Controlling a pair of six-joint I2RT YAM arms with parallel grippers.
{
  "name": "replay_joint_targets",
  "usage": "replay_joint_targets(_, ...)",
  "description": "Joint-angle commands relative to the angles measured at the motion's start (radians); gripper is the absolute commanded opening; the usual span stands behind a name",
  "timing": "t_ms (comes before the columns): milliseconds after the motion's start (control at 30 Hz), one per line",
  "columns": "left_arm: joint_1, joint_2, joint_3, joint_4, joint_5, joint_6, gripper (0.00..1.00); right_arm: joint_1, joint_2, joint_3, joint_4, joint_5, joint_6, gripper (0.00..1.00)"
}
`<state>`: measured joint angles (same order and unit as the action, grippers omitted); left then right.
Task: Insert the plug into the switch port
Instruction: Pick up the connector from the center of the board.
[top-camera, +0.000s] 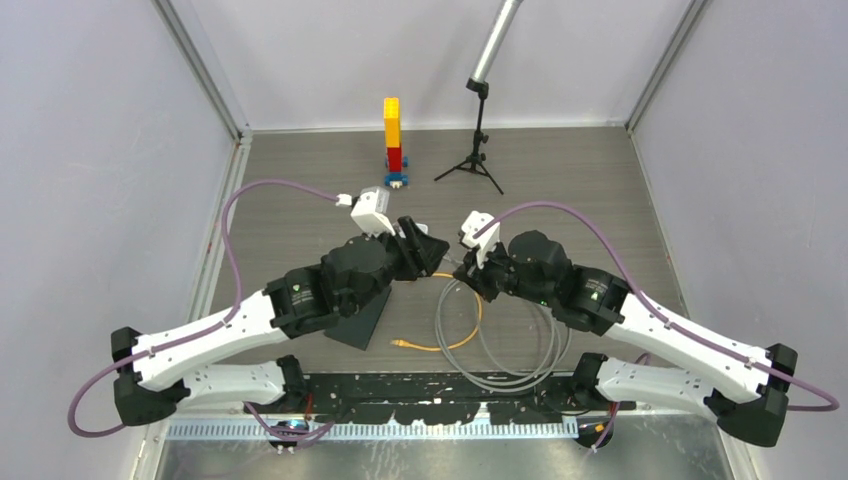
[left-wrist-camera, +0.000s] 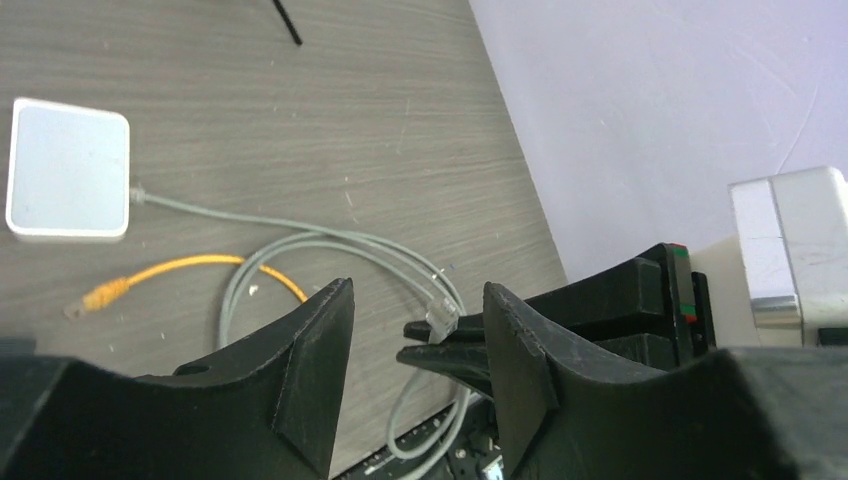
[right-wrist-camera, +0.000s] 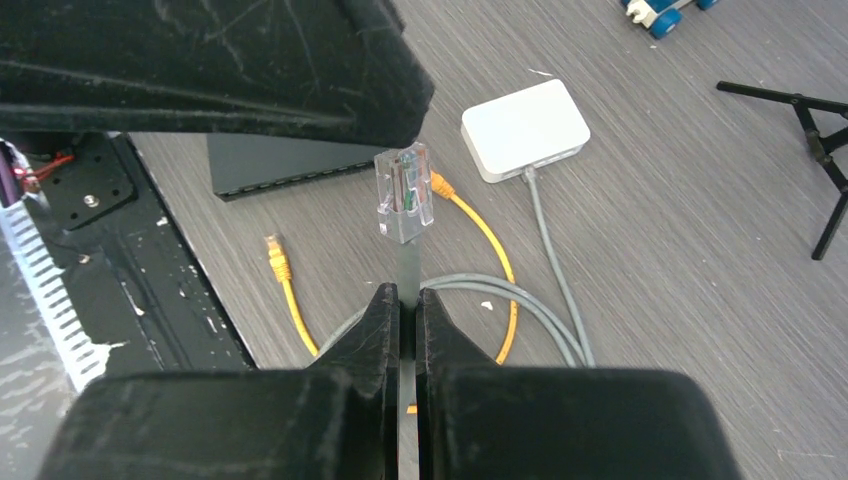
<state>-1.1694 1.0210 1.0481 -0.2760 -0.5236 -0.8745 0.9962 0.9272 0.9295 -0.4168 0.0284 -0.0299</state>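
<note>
The right pincer (right-wrist-camera: 408, 300) is clamped on the grey cable (right-wrist-camera: 407, 262) just behind the clear plug (right-wrist-camera: 403, 192), presenting it, probably for a regrip. The left pincer (left-wrist-camera: 418, 300) hovers close by with its jaws apart. The white box (right-wrist-camera: 523, 128) bearing the switch port lies at about ten o'clock of the plug.

No word, number or brand can be read in any of the views. A small round green mark (top-camera: 297, 291) sits on a black joint well behind the left tool (top-camera: 432, 250), and a second green mark (top-camera: 598, 290) sits on the matching joint well behind the right tool (top-camera: 463, 268). Both are too small to make out.
</note>
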Motion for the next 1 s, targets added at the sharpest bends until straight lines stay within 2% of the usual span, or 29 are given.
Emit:
replay_joint_targets(0,-0.001,0.005,0.039,-0.086,-0.029,-0.136,0.52,0.011,0.018,0.047,0.018,0.075,-0.049,0.0)
replay_joint_targets(400,-0.002,0.066,0.047,-0.075,-0.01,-0.167,0.45,0.031,0.033,0.045,0.06,0.082,-0.05,0.01)
replay_joint_targets(500,-0.001,0.074,0.041,-0.064,-0.01,-0.171,0.37,0.033,0.034,0.045,0.06,0.079,-0.05,0.01)
replay_joint_targets(700,-0.001,0.055,-0.027,-0.031,0.0,-0.217,0.05,0.033,0.017,0.024,0.067,0.057,-0.052,0.01)
replay_joint_targets(800,-0.001,0.05,-0.052,-0.015,0.0,-0.228,0.0,0.033,0.024,0.032,0.051,0.065,-0.057,0.0)
replay_joint_targets(967,-0.001,0.057,-0.027,-0.027,-0.013,-0.181,0.0,0.033,0.026,0.028,0.077,0.045,-0.056,0.0)
